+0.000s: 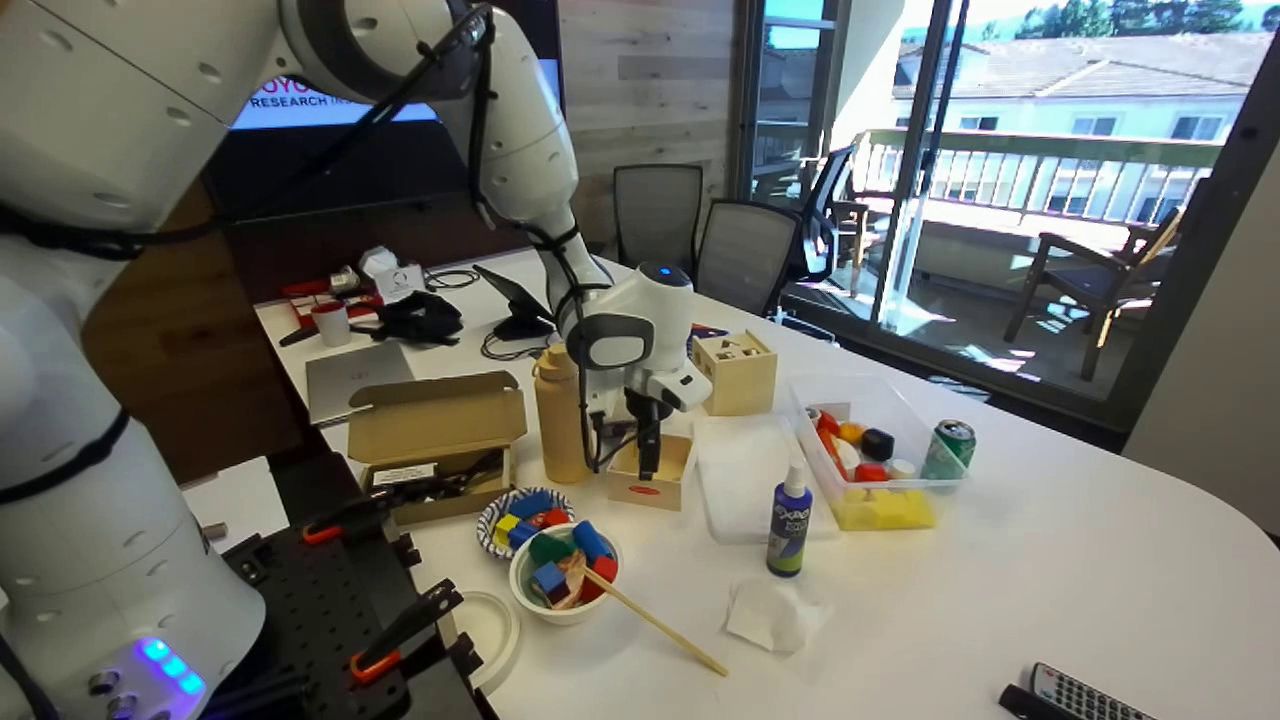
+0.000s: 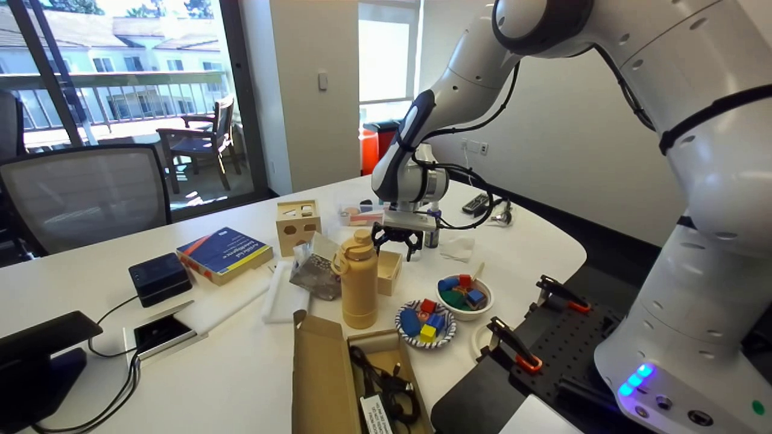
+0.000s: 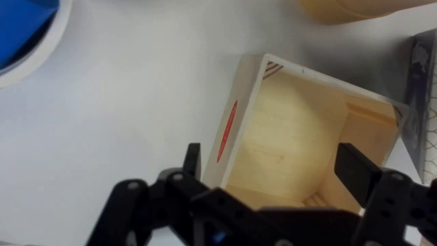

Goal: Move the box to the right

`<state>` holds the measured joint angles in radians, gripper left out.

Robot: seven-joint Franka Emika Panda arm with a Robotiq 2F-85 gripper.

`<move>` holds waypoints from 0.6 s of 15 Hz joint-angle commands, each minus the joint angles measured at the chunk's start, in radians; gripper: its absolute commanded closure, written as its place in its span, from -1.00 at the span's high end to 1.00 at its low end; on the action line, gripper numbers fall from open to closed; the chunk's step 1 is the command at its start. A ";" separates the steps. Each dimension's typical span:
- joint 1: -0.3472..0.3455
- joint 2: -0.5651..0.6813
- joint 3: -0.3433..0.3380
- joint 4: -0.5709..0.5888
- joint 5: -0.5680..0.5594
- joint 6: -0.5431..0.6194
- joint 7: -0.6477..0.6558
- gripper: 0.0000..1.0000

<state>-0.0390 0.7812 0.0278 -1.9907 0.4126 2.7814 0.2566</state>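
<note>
On the table (image 3: 129, 112), the bottle (image 3: 351, 10), at one o'clock from the box (image 3: 297, 130) in the wrist view, could be toppled by a stray swing. The box is set nearby, unclamped. The gripper (image 3: 271, 162) is held over it, jaws apart. With one finger (image 3: 193, 162) at nine o'clock, outside the red-marked wall (image 3: 235, 131), and its partner (image 3: 356, 174) at four, seen against the interior, a single wall may be pinched and the box tilted.
</note>
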 commanded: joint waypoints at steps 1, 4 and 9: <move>0.004 0.055 -0.013 0.068 -0.017 -0.051 0.053 1.00; 0.001 0.077 -0.023 0.081 -0.017 -0.060 0.068 0.47; 0.004 0.096 -0.040 0.090 -0.016 -0.059 0.088 -0.11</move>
<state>-0.0405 0.8683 0.0005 -1.9233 0.4114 2.7611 0.3027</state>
